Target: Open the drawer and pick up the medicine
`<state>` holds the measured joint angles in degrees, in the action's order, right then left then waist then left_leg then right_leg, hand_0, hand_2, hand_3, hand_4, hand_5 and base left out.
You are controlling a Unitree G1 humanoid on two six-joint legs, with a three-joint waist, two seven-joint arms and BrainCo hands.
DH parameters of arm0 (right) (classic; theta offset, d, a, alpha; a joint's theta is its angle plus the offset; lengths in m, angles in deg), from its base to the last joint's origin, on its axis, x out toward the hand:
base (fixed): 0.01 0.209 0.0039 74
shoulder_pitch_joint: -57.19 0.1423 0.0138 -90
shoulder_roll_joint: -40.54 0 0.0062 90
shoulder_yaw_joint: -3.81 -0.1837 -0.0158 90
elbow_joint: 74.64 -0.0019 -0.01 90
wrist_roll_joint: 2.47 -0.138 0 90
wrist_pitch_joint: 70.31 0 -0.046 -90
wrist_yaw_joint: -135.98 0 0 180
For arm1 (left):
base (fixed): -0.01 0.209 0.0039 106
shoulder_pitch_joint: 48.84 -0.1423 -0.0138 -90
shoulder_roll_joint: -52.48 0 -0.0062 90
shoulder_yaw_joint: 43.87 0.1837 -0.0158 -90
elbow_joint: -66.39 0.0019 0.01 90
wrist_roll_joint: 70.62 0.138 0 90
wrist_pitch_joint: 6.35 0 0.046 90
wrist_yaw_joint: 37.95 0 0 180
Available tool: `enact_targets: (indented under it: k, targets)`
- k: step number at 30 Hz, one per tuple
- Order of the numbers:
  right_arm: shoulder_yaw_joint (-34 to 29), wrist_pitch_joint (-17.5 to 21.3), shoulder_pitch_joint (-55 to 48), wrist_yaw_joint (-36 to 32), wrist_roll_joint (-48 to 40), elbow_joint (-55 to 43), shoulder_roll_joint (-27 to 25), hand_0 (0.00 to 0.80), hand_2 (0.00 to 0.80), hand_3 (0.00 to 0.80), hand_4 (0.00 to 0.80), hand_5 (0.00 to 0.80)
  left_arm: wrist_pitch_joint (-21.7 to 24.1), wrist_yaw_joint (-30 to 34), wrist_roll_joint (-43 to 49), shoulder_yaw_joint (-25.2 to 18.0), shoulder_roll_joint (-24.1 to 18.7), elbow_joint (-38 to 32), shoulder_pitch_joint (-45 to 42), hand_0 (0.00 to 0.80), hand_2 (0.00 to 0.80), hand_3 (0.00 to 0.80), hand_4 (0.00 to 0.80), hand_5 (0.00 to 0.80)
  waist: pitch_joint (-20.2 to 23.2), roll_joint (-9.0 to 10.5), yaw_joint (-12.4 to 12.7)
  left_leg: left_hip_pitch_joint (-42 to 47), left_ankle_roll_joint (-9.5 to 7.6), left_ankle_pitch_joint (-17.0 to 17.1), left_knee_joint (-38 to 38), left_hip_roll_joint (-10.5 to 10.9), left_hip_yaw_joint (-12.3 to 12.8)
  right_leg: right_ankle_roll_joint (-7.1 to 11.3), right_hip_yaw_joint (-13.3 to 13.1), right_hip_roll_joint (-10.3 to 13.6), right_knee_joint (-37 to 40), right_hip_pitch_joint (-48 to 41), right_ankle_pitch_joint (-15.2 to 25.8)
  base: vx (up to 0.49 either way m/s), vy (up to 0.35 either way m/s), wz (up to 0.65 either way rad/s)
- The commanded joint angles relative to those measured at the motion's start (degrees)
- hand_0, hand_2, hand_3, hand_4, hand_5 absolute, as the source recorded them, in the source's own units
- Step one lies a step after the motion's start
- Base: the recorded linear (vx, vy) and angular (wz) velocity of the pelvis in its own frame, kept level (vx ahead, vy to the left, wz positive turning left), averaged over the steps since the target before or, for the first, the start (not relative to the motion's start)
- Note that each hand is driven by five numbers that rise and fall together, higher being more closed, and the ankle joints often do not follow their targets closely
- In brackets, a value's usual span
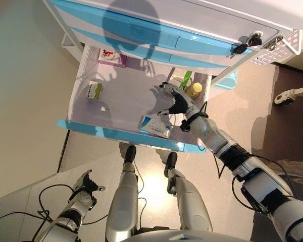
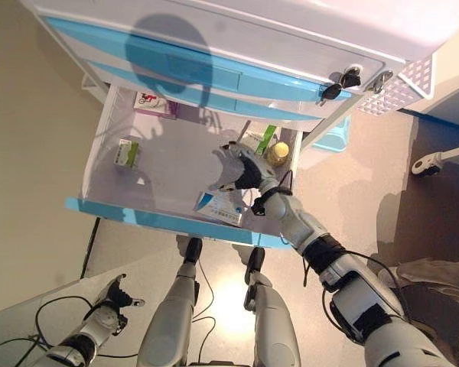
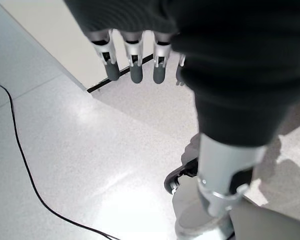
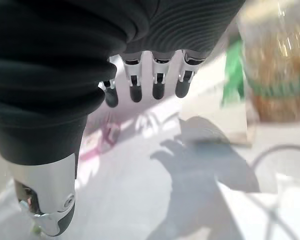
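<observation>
- You are looking down at the drawer (image 1: 78, 80) of a white-and-blue cabinet (image 1: 156, 35), already pulled fully out, so the opening step appears to be done.
- Your right hand (image 1: 172, 102) is hovering inside the drawer, toward its right-hand end. Its fingers (image 4: 135, 85) are hanging straight and relaxed in the right wrist view, and it is holding nothing.
- The medicine is lying scattered around the drawer floor: a blue-and-white box (image 1: 155, 126) is sitting against the front edge of the drawer, just below the right hand and toward you, with its long axis running roughly along that front edge.
- A green-striped box (image 1: 181, 79) and a yellow-capped bottle (image 1: 194, 89) are standing in the right back corner of the drawer, just beyond the hand.
- A small green box (image 1: 94, 90) is lying near the drawer's left wall, and a pink-and-white box (image 1: 112, 57) is sitting at the left back, both well apart from the hand.
- Your left hand (image 1: 88, 185) is hanging idle down by the floor, in front of and below the drawer, fingers (image 3: 136, 60) loosely straight and empty.
- The right hand is by far the nearer; the next move is probably a short reach to one of the packages beside it.
</observation>
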<state>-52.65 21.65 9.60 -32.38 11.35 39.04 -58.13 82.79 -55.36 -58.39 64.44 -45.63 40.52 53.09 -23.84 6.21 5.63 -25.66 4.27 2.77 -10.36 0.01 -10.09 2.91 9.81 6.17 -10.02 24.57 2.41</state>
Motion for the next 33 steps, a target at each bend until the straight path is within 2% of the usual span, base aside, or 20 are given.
enact_targets:
  k: [1, 9, 16, 33]
  targets:
    - [-2.29, 3.2, -2.0, 0.95, -1.21, -6.97, -0.92, 0.0, 0.0, 0.0, 0.0, 0.0, -0.65, -0.19, 0.18, -3.26, -1.73, 1.01, -1.67, 0.0, 0.0, 0.0, 0.0, 0.0, 0.96, 1.56, -0.25, -1.31, -4.03, -0.31, 0.13, 3.86, -0.49, 2.86, -1.29, 0.31, -0.52, -0.61, 0.59, 0.0, 0.0, 0.0]
    - [-3.4, 4.09, -4.99, -1.16, -1.11, -12.07, -3.21, 0.0, 0.0, 0.0, 0.0, 0.0, -0.71, 0.43, 0.48, -4.5, -2.08, 0.52, -2.06, 0.0, 0.0, 0.0, 0.0, 0.0, 1.76, 1.98, -0.75, -1.06, -4.01, -0.64, -0.23, 3.82, -0.25, 2.91, -1.45, 0.35, -0.61, -0.81, 0.52, 0.0, 0.0, 0.0]
    - [-1.94, 3.74, -4.65, -2.79, 0.28, -11.19, -3.66, 0.0, 0.0, 0.0, 0.0, 0.0, -0.68, 0.87, 0.51, -4.4, -2.2, 0.11, -2.02, 0.0, 0.0, 0.0, 0.0, 0.0, 1.85, 2.37, -0.61, -1.0, -3.93, -0.52, -0.02, 3.77, -0.35, 2.92, -1.35, 0.28, -0.34, -1.04, 0.56, -0.001, -0.001, 0.0]
    - [6.8, 2.6, 0.08, -5.69, 7.72, -6.08, 1.45, 0.0, 0.0, 0.0, 0.0, 0.0, -1.04, 0.86, 0.97, -4.17, -2.52, 1.71, -1.94, 0.0, 0.0, 0.0, 0.0, 0.0, 2.44, 3.97, 0.48, 0.16, -3.89, -0.25, 1.27, 3.55, -0.71, 3.07, -1.18, 0.27, 0.38, -2.08, 0.65, 0.0, 0.0, 0.0]
